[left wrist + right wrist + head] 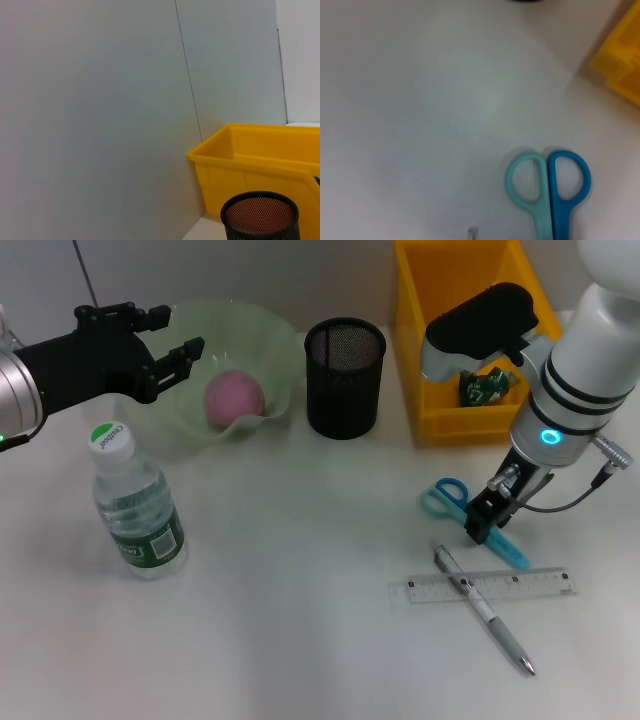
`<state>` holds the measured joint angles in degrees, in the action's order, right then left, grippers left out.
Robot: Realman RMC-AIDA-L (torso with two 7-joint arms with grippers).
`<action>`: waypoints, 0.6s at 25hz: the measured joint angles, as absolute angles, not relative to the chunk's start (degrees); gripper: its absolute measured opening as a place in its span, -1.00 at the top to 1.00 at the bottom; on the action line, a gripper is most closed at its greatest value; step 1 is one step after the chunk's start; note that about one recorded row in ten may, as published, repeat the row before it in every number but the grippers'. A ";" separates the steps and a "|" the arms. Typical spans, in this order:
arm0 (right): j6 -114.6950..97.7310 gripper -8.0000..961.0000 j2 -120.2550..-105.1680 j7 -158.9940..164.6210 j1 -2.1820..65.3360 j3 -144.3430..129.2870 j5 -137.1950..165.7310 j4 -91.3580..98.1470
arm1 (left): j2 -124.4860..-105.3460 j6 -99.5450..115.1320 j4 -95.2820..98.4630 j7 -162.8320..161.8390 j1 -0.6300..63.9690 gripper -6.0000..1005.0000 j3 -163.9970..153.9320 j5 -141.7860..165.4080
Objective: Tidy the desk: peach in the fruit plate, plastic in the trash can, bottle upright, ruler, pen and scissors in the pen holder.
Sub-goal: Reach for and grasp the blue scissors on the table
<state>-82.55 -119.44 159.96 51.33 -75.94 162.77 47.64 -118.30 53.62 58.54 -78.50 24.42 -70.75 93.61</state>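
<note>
- Silver pen (486, 612) crosses the ruler (484, 586) nearest the camera.
- Right gripper (487, 520) sits on the scissors (470, 514), blades toward 4 o'clock; grip cannot be told.
- Left gripper (178, 356) hangs open, empty.

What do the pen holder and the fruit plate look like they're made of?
The pen holder looks like black metal mesh: fine see-through holes, solid rim. The fruit plate looks like translucent pale green plastic or glass, with a wavy rim and the peach showing through; I can't tell which.

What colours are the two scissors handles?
Teal and blue scissors handles, clearest in the right wrist view.
</note>
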 joint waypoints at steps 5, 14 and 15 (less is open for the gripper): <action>-82.42 0.36 -119.44 159.96 51.33 -75.94 162.77 47.57 | -118.30 53.63 58.56 -78.41 24.40 0.00 -70.75 93.61; -82.22 0.39 -119.49 160.10 51.33 -75.94 162.77 47.55 | -118.30 53.70 58.50 -78.10 24.34 0.00 -70.75 93.61; -82.18 0.40 -119.51 160.13 51.33 -75.94 162.75 47.54 | -118.30 53.70 58.48 -78.08 24.34 0.00 -70.75 93.60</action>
<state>-82.18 -119.51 160.13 51.33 -75.94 162.75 47.54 -118.30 53.70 58.48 -78.08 24.34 -70.75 93.60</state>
